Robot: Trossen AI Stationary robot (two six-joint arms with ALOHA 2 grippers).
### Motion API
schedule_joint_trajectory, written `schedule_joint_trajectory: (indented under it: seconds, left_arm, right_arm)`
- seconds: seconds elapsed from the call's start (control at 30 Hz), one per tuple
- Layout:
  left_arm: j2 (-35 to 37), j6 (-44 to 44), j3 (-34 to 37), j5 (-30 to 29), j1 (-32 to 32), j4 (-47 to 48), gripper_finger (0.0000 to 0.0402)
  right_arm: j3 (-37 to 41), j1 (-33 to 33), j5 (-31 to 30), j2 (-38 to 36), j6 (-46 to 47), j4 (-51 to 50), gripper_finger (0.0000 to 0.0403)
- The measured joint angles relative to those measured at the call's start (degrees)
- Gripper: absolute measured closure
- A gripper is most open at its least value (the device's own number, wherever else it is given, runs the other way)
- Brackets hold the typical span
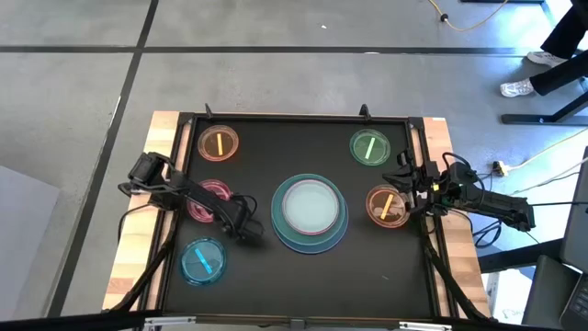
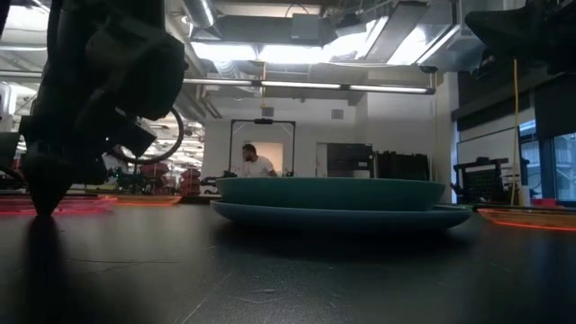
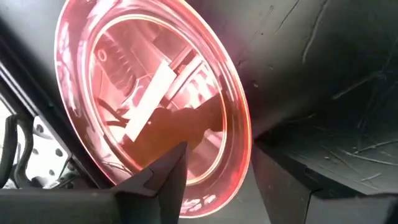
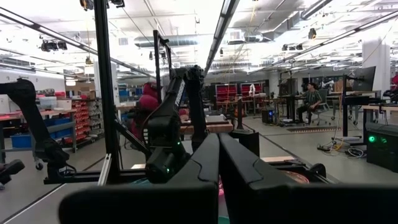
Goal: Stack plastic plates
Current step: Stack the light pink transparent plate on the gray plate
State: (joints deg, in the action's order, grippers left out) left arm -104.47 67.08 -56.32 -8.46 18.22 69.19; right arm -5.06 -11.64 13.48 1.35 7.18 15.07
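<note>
On the black desk point(image 1: 303, 276) a central stack point(image 1: 310, 213) is seen: pale mint plate nested in larger blue and teal ones. Small translucent plates are scattered round it: orange point(image 1: 219, 143), green point(image 1: 370, 147), amber point(image 1: 387, 205), cyan point(image 1: 202, 260), and the pink plate point(image 1: 211, 198) at the left.

The left hand point(image 1: 246, 230) is held low between the pink plate and the stack, its fingers apart. These dishes are judged light, stiff and slippery; the thin raised rim is the place to be pinched.

The right hand point(image 4: 217, 163) is seen with fingers pressed together, parked by the amber plate at the desk's right edge, seemingly level, though its height cannot be judged.
</note>
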Motion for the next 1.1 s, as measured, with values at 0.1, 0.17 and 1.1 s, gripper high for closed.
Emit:
schedule_joint_trajectory:
  seconds: [0.1, 0.17, 1.1]
  left_arm:
    - [0.3, -0.1, 1.3, -0.1, -0.5, -0.8, 0.0229]
    - [0.3, 0.2, 1.6, 0.1, -0.9, -0.8, 0.0238]
    - [-0.2, -2.4, -8.6, -9.4, 3.6, 7.8, 0.0397]
  right_arm:
    - [0.0, 0.0, 0.0, 0.0, 0.0, -0.1, 0.0398]
    - [0.0, 0.0, 0.0, 0.0, 0.0, -0.2, 0.0398]
    - [0.0, 0.0, 0.0, 0.0, -0.1, -0.3, 0.0398]
